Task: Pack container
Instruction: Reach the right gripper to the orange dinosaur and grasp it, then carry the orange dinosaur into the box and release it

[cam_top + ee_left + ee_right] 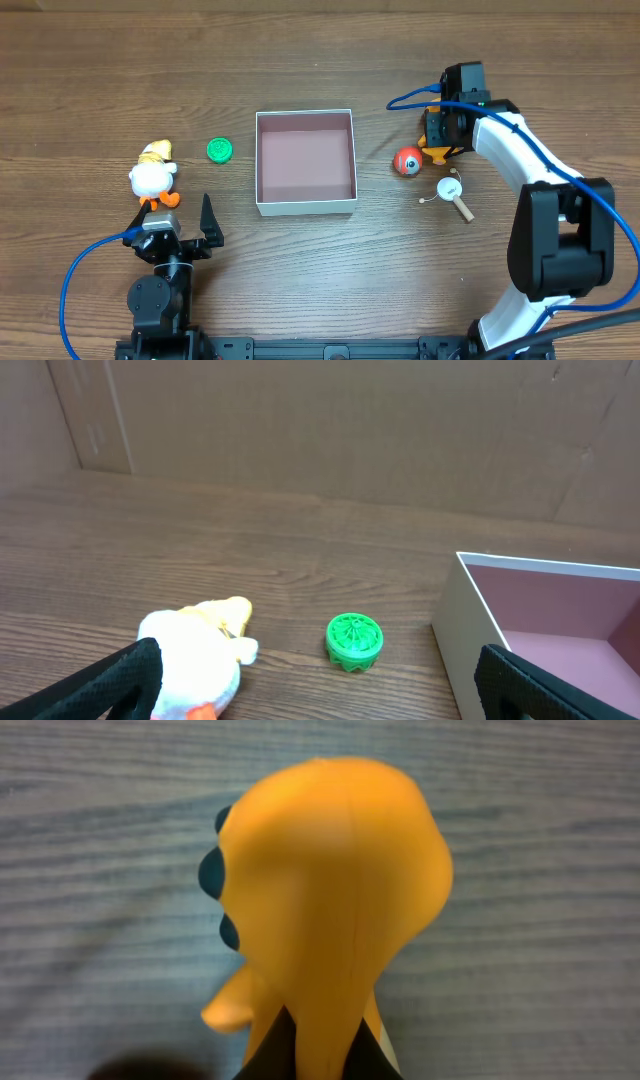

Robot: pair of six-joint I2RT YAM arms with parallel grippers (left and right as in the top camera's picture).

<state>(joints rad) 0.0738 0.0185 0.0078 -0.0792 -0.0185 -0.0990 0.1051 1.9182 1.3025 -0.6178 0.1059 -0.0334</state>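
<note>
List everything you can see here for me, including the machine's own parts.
container: one, white walls with a pink-brown inside, middle of the table.
green disc: one, green, left of the container.
plush duck: one, white and yellow, left of the disc.
ball toy: one, red with an eye, right of the container.
round-headed stick: one, white and wood, beside the ball toy.
orange toy: one, orange, far right.
table: one, brown wood.
left pincer: one, black, open, near the duck.
right pincer: one, black, gripping the orange toy.
</note>
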